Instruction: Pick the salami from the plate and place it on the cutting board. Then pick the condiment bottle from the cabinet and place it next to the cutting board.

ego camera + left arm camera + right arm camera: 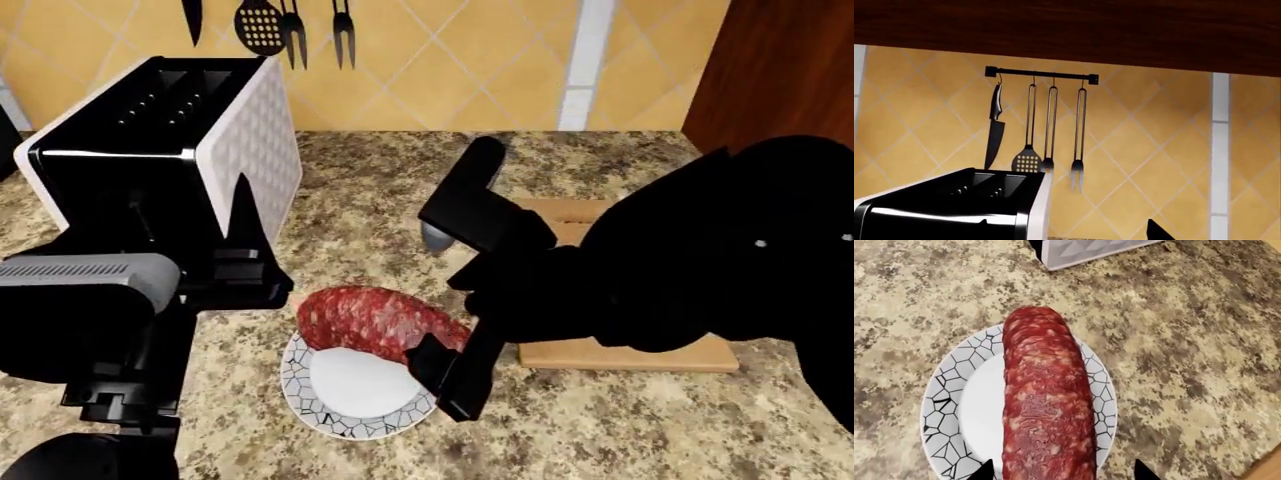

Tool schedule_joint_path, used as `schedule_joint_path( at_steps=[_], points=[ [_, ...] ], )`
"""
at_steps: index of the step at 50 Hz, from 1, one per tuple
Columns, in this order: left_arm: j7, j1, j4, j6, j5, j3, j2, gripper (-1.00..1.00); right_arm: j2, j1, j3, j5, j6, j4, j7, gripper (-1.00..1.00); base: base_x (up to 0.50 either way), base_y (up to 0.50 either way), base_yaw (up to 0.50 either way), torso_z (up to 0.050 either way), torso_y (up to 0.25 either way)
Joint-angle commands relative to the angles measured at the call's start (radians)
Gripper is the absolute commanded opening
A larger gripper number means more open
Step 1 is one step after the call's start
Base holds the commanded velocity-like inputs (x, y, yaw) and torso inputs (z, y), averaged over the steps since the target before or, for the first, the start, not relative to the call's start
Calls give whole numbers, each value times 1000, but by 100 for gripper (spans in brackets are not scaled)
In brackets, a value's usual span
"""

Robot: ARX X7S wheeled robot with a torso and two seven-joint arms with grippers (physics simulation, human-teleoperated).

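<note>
Speckled granite surface [347, 215], yellow tile wall behind. Toaster [174, 130] left of plate [350, 395]. Left tool: state unclear. Salami [380, 318] on plate. Right tool [1064, 471] open, straddling salami end. Cutting board [627, 352] right of plate.

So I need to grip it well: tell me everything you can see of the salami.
The salami is a thick log of dark red meat mottled with pale fat, with a rounded end and a slight curve. It lies flat across the plate, its rounded end reaching just past the rim toward the toaster. The right gripper hangs over its near end, jaws open to either side; whether they touch it cannot be told.
</note>
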Motion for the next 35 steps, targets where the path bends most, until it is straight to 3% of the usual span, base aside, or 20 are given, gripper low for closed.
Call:
schedule_joint_path(
  at_steps=[1, 28, 29, 35],
  points=[
    [-6, -1, 1, 0, -8, 3, -5, 100, 6, -65, -57, -142, -77, 15, -118, 100, 0, 0, 0, 0, 0],
    [-22, -3, 6, 2, -39, -12, -20, 100, -24, -123, -124, -238, -167, 40, -222, 100, 0, 0, 0, 0, 0],
    [-23, -3, 5, 3, -39, -11, -20, 100, -23, -123, -127, -239, -166, 38, -222, -100, 0, 0, 0, 0, 0],
    [-26, -2, 4, 7, -42, -7, -25, 100, -20, -128, -138, -246, -166, 35, -221, -100, 0, 0, 0, 0, 0]
  ],
)
